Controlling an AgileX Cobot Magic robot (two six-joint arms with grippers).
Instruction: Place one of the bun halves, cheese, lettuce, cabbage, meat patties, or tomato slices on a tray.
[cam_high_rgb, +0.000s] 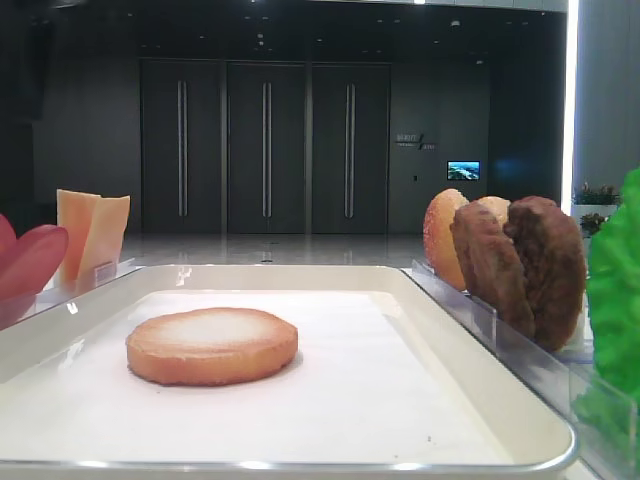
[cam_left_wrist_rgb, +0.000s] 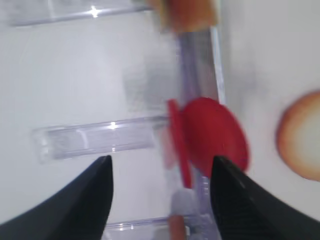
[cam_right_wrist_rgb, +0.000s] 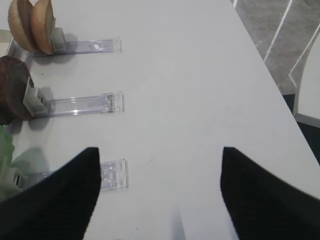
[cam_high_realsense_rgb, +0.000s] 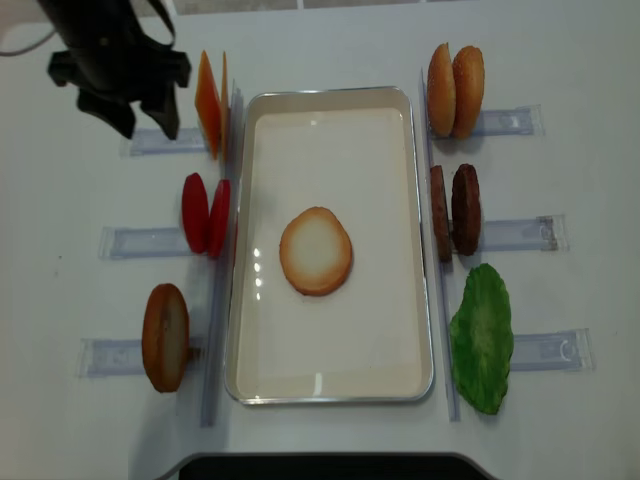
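Tray (cam_high_realsense_rgb: 330, 385): white, glossy silvery rim.
Bun half (cam_high_realsense_rgb: 316, 251) lying on it: pale whitish face, golden-brown edge.
Upright bun halves (cam_high_realsense_rgb: 455, 90): tan-orange.
Meat patties (cam_high_realsense_rgb: 454, 210): dark brown, rough.
Lettuce (cam_high_realsense_rgb: 482, 338): bright green.
Tomato slices (cam_high_realsense_rgb: 205, 214): red.
Cheese (cam_high_realsense_rgb: 211, 104): orange-yellow.
Racks (cam_high_realsense_rgb: 515, 233): clear plastic.
Table (cam_high_realsense_rgb: 80, 420): plain white.
Left gripper (cam_high_realsense_rgb: 143, 122): black.
Right gripper (cam_right_wrist_rgb: 160, 195): black, finely textured.

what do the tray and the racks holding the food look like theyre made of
Tray: looks like white plastic or enamelled metal, with a glossy rim catching highlights and a matte floor. Racks: clear hard plastic, see-through with bright glints. The bun half on the tray looks like a smooth moulded fake.
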